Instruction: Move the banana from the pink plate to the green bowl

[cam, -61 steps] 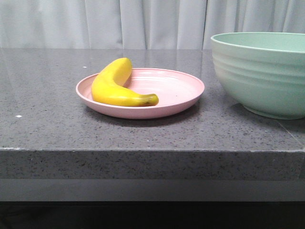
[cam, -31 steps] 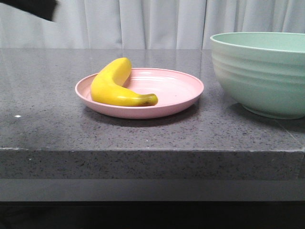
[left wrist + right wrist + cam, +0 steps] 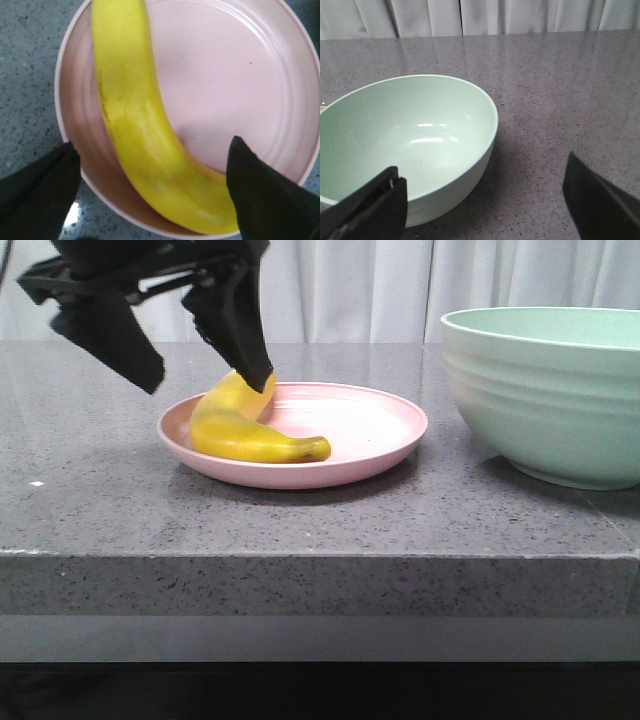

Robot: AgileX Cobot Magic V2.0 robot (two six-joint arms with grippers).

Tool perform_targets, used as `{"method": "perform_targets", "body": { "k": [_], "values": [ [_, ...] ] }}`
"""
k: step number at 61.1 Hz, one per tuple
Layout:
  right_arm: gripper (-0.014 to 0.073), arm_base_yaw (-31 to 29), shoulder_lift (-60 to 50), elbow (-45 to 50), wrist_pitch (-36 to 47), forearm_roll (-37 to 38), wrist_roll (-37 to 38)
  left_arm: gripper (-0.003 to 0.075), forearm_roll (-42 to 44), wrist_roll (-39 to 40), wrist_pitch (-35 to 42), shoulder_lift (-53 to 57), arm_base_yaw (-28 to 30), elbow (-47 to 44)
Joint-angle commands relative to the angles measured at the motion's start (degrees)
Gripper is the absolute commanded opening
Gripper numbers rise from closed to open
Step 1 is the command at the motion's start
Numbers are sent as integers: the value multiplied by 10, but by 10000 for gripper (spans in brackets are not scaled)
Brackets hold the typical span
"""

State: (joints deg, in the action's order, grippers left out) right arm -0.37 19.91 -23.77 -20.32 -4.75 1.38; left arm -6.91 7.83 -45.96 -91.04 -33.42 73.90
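Banana (image 3: 240, 425) on pink plate (image 3: 370, 430)

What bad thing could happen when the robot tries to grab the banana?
The banana leans on the pink plate's low rim, so closing jaws might push it off onto the table instead of gripping it. The left gripper, open, is above the banana's middle, but it could still tip when lifted. The green bowl is tall; a low carry could bump it.
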Motion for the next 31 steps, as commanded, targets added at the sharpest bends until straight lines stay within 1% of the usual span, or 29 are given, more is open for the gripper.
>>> {"method": "perform_targets", "body": {
  "k": [1, 4, 31],
  "values": [
    [641, -4, 9, -21, 45, 4, -4, 490, -9, 6, 16, 4, -5, 31],
    [641, -4, 9, -21, 45, 4, -4, 480, -9, 6, 16, -5, -5, 35],
    [641, -4, 9, -21, 45, 4, -4, 480, -5, 6, 34, -66, -5, 45]
  ]
}}
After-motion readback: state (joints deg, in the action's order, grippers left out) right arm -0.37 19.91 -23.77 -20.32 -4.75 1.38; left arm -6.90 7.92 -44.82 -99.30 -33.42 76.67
